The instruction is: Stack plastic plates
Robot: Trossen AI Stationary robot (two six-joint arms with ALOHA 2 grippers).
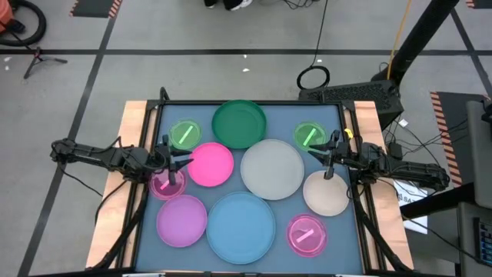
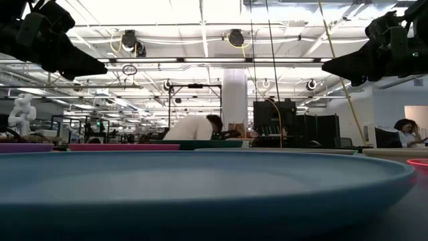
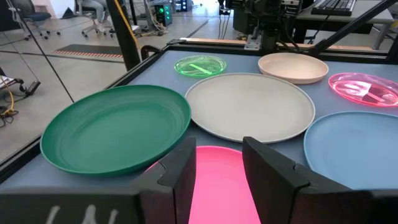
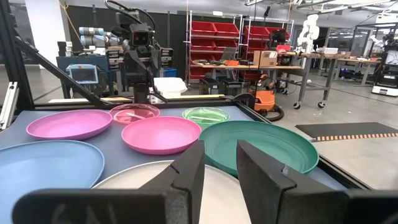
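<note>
Ten plates lie flat and apart on the blue table top. At the far side are a small translucent green plate (image 1: pixel 184 135), the dark green plate (image 1: pixel 239 123) and a second small green plate (image 1: pixel 309 136). In the middle are the hot pink plate (image 1: pixel 210 164), grey-white plate (image 1: pixel 272 168), beige plate (image 1: pixel 326 192) and a small pink plate (image 1: pixel 167 183). At the near edge are the purple plate (image 1: pixel 181 220), blue plate (image 1: pixel 241 225) and another small pink plate (image 1: pixel 307 235). My left gripper (image 1: pixel 181 159) hovers open over the hot pink plate's left rim (image 3: pixel 217 186). My right gripper (image 1: pixel 319 150) hovers open near the right green plate.
Wooden side rails (image 1: pixel 132 123) and a dark frame border the table. The plates lie close together with narrow gaps of blue top between them. In the low view both arms (image 2: pixel 53 40) hang well above the blue plate's rim (image 2: pixel 200 167). People sit at desks in the room beyond.
</note>
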